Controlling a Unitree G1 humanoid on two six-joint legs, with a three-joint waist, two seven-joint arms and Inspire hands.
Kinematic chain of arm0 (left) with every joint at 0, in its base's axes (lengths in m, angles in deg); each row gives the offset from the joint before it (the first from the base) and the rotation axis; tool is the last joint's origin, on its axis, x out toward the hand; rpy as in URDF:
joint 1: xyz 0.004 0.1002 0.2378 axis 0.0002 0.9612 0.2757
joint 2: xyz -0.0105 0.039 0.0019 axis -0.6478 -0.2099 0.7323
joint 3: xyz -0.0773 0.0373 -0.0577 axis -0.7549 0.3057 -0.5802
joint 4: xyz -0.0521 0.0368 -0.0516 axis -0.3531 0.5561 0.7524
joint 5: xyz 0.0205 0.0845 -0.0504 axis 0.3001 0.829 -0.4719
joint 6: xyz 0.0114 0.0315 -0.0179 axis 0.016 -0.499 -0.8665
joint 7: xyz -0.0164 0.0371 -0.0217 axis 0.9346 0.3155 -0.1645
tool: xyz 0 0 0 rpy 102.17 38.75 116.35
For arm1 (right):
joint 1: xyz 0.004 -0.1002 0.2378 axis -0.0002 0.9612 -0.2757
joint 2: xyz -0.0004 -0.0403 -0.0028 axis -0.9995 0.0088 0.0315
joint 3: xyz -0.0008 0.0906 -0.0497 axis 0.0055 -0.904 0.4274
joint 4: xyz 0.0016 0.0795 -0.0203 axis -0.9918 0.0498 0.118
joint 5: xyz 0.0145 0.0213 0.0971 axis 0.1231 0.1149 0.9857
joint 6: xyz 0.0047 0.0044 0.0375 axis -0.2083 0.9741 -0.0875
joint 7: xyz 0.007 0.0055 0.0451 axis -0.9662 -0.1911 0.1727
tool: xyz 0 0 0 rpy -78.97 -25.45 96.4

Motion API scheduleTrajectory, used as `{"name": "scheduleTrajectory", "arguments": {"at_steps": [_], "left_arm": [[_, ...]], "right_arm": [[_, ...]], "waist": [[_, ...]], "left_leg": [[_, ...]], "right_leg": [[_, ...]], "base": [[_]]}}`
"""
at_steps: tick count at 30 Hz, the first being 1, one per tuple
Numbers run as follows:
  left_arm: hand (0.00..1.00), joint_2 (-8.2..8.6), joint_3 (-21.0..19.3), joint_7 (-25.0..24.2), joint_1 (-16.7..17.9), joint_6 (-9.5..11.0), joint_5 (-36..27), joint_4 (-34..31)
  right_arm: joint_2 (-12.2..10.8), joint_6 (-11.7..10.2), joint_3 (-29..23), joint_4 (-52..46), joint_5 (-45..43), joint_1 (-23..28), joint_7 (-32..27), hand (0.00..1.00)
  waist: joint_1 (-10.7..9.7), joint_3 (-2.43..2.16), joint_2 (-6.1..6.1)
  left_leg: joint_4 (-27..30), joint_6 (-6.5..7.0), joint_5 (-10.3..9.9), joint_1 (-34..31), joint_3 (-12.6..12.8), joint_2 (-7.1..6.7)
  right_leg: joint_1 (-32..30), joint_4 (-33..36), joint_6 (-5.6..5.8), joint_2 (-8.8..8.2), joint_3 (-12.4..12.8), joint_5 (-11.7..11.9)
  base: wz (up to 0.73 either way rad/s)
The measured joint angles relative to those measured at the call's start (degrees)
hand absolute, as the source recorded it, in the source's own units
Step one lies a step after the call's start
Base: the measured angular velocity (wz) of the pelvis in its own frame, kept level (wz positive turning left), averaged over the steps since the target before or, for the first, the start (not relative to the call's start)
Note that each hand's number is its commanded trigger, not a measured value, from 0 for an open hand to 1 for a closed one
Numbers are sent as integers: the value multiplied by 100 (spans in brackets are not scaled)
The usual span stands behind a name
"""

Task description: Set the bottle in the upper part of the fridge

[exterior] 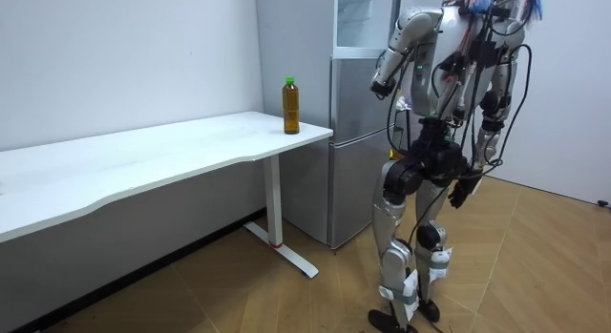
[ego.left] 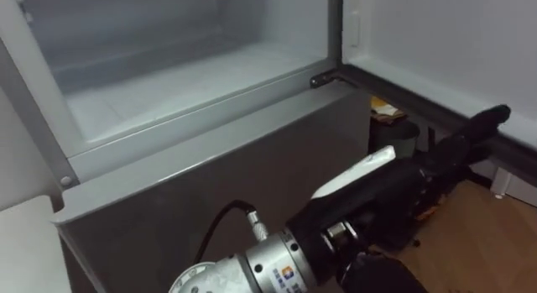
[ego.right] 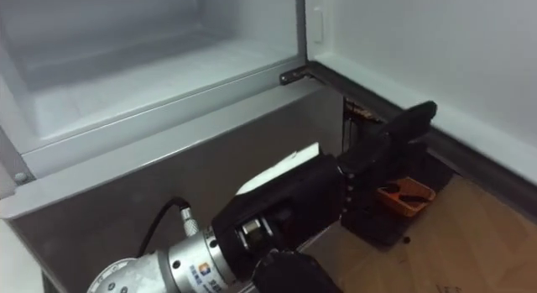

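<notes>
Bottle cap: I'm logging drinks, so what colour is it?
The cap is green; clearest in the room view.

We see the fridge (exterior: pixel 355 171) with a grey metal skin, smooth and a little shiny. Inside the fridge, the upper fridge (ego.left: pixel 168 83) has white walls and a white floor that look like smooth, dull plastic. In front of the fridge, the left hand (ego.left: pixel 386 188) is black and matt, like plastic, and turns to shiny silver metal at the wrist. Beside the fridge, the table (exterior: pixel 143 166) has a smooth white top. On it, the bottle (exterior: pixel 291 106) looks like clear, glossy plastic. Under the fridge, the floor (exterior: pixel 544 266) is smooth wood.
</notes>
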Motion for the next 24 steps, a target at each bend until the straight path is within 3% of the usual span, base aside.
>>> {"name": "scheduleTrajectory", "arguments": {"at_steps": [5, 10, 17, 19, 24], "left_arm": [[0, -130, -35, 262, 14, 5, 0, -201], [0, -257, -37, 389, 177, 5, 122, -534], [0, -247, -92, 628, 192, 8, 365, -634], [0, -234, -302, 633, 346, 30, 377, -707], [0, -258, -639, 847, 765, 225, 251, -804]], "right_arm": [[3, -2, 58, -15, -55, -54, -12, 0], [-47, 5, 64, -9, -195, -103, 26, 0], [-95, -6, 119, -13, -187, -89, -114, 0], [-135, -24, 162, -13, -234, -88, -160, 0], [-174, -72, 214, -19, -374, -71, -295, 0]], "waist": [[264, -15, -1], [304, -33, -24], [614, -67, -71], [644, -97, -113], [764, -109, -129]], "left_leg": [[-6, -23, 20, -40, -157, -68], [-23, 6, 79, -130, -582, -166], [-21, 51, 149, -134, -820, -258], [-27, 68, 198, -134, -942, -298], [-21, 86, 211, -203, -1040, -297]], "right_leg": [[19, -7, 0, -29, -165, -5], [138, -56, 25, -126, -627, -22], [305, -88, 59, -204, -883, -46], [315, -89, 72, -236, -968, -56], [375, -89, 89, -279, -1143, -68]], "base": [[19], [41], [24], [22], [17]]}}
